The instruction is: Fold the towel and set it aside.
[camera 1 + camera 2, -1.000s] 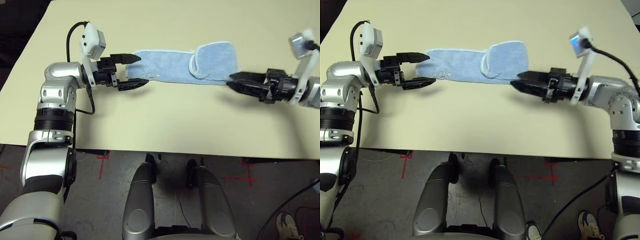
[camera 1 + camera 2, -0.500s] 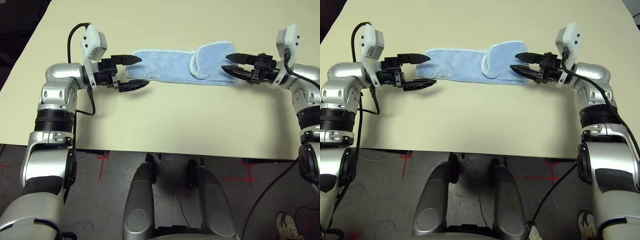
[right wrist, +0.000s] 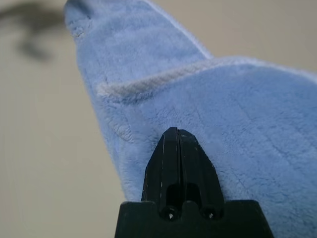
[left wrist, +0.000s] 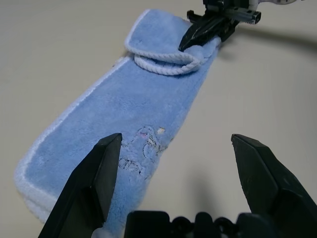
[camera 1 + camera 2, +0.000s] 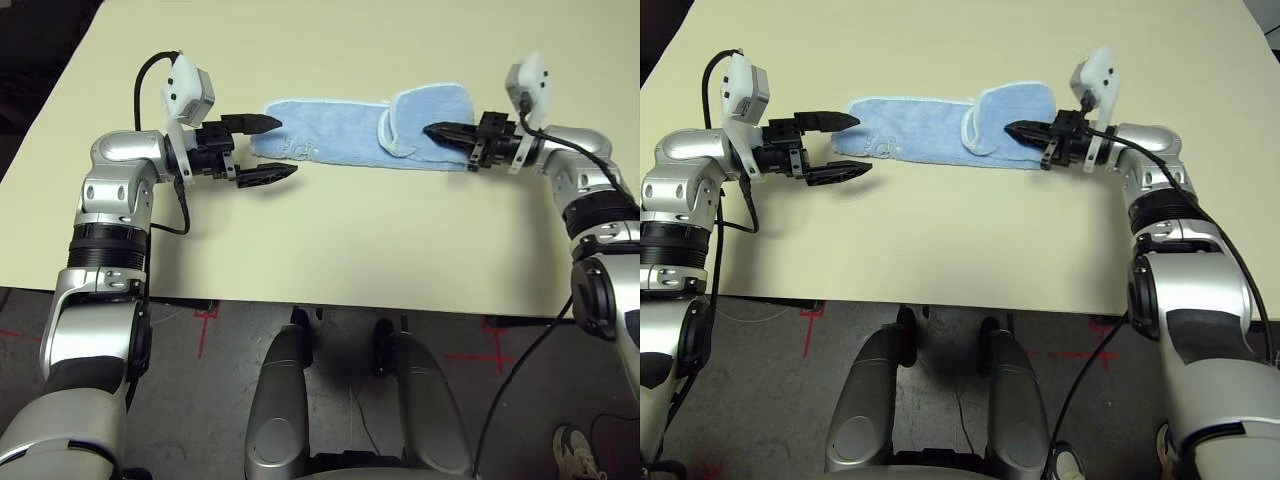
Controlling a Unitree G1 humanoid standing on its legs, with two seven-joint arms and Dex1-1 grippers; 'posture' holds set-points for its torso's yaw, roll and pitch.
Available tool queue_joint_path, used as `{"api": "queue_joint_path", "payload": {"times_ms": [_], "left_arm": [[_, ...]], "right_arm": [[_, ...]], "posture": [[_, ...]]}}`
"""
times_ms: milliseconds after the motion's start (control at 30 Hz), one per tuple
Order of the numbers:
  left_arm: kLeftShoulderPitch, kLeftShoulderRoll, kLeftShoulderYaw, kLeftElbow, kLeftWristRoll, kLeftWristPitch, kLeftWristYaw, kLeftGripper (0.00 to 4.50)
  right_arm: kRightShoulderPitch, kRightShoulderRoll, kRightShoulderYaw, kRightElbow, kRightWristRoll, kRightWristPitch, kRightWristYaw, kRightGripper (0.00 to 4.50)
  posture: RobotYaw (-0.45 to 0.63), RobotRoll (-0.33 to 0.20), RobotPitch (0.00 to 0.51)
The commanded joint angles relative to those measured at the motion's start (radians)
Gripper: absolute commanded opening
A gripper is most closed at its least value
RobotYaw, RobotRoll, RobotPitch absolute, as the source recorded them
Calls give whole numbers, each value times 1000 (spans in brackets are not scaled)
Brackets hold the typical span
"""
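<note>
A cream table (image 5: 330, 250) holds the light-blue towel (image 5: 340, 130), laid out long with its right end folded back; the dark embroidery (image 4: 143, 148) near its left end is too small to read. The left gripper (image 5: 262, 148) reaches in level, fingers spread wide at the towel's left end; the right gripper (image 5: 432, 131) lies level on the folded end, fingers pressed together, whether pinching cloth I cannot tell.

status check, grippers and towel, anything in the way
Left gripper open at the towel's left end. Right gripper shut, tips on the folded-over right end; grip on cloth not confirmed. Towel flat on table, nothing in the way.
</note>
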Motion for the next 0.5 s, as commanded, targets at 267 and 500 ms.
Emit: {"api": "queue_joint_path", "payload": {"times_ms": [267, 500], "left_arm": [[21, 9, -1, -37, -7, 5, -3, 4500], [21, 6, -1, -37, -7, 5, 2, 4500]], "right_arm": [[6, -28, -2, 40, -47, 59, -8, 52], [-53, -23, -150, -16, 89, 136, -28, 52]], "posture": [[104, 0, 321], [95, 0, 320]]}}
